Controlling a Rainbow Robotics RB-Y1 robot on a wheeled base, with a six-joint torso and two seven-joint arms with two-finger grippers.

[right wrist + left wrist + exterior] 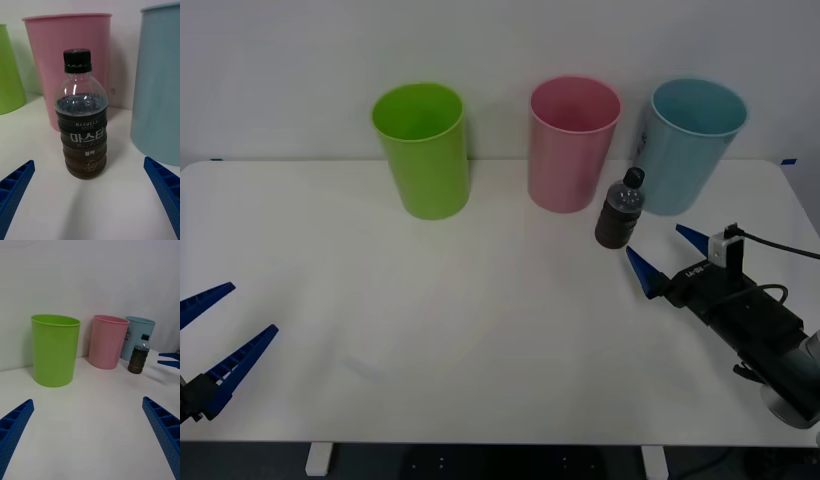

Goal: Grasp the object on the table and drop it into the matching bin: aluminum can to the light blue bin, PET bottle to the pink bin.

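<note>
From the front, my right gripper [667,250] sits spread just short of the PET bottle [619,210], which stands upright on the table [480,300] before the pink bin [572,145] and light blue bin [693,145]. My right wrist sees the bottle centred between my 2 fingers [15,187], untouched. My left gripper [215,330] waits spread at the near left.

A lime green bin [422,149] stands upright, tapered and wider at its open rim. It is the leftmost container in the row. Behind it rises a plain white wall [280,60].
</note>
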